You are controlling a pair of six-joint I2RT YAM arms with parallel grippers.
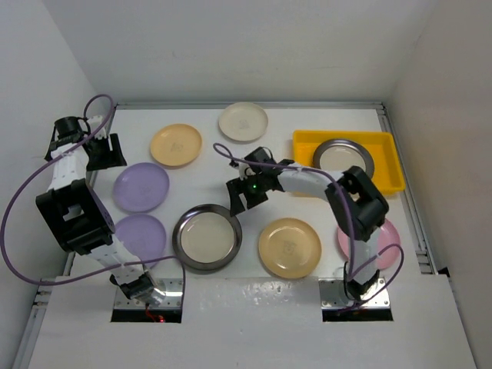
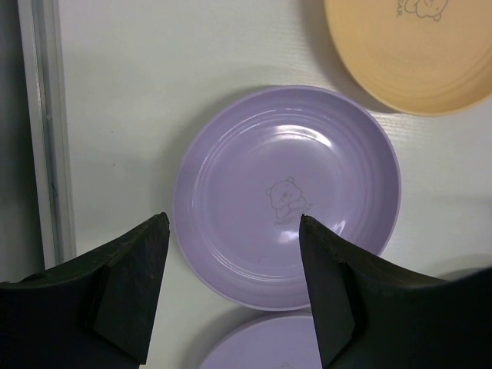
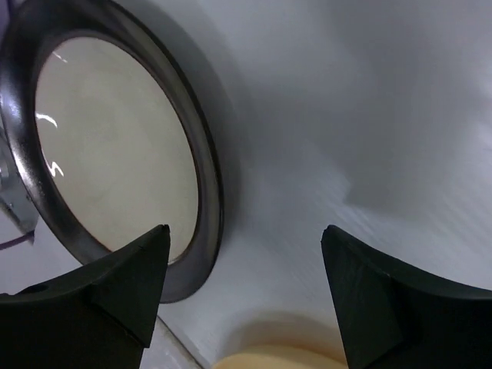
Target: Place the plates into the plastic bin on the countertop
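Holding one steel plate (image 1: 338,157) face up inside the plastic bin (image 1: 306,146), at the far right of the countertop (image 1: 184,184), with the bin's long axis set left to right. Showing seven more lying face up outside it: second steel plate (image 1: 207,237), near peach plate (image 1: 290,247), far peach plate (image 1: 176,144), cream plate (image 1: 243,121), near lavender plate (image 1: 138,234), far lavender plate (image 2: 288,192), pink plate (image 1: 392,231). Hovering the right gripper (image 3: 242,231) at the second steel plate's far-right rim, jaws spread wide, gripping nothing, contact not discernible. Hanging the left gripper (image 2: 232,219) above the far lavender plate, jaws well apart, empty.
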